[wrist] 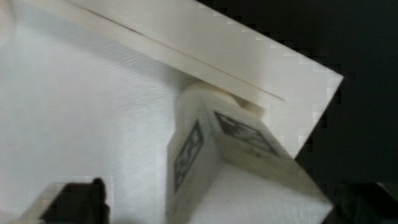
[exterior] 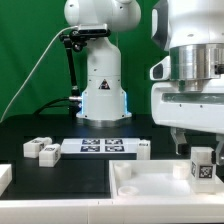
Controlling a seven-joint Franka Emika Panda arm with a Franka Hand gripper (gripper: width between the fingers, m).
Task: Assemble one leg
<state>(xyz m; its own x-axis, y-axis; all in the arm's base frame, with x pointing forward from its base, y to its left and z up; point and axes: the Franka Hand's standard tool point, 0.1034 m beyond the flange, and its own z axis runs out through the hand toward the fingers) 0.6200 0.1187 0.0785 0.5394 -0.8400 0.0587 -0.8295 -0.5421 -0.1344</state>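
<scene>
A leg [exterior: 203, 166], a small white post with a black-and-white tag on its face, stands upright at the tray's [exterior: 150, 188] corner on the exterior view's right. My gripper [exterior: 198, 148] hangs right over it, with the fingers down on either side of the post's top. In the wrist view the leg [wrist: 228, 150] rises between the jaws over the tray's white floor [wrist: 80, 110]. One dark finger [wrist: 75, 202] stands apart from the leg with a visible gap. The gripper [wrist: 217, 208] looks open.
The marker board [exterior: 105, 147] lies mid-table. Two loose white legs [exterior: 35, 147] [exterior: 50, 153] lie at its left end, and another [exterior: 143, 148] at its right end. A white part [exterior: 4, 178] shows at the left edge. The robot base [exterior: 103, 95] stands behind.
</scene>
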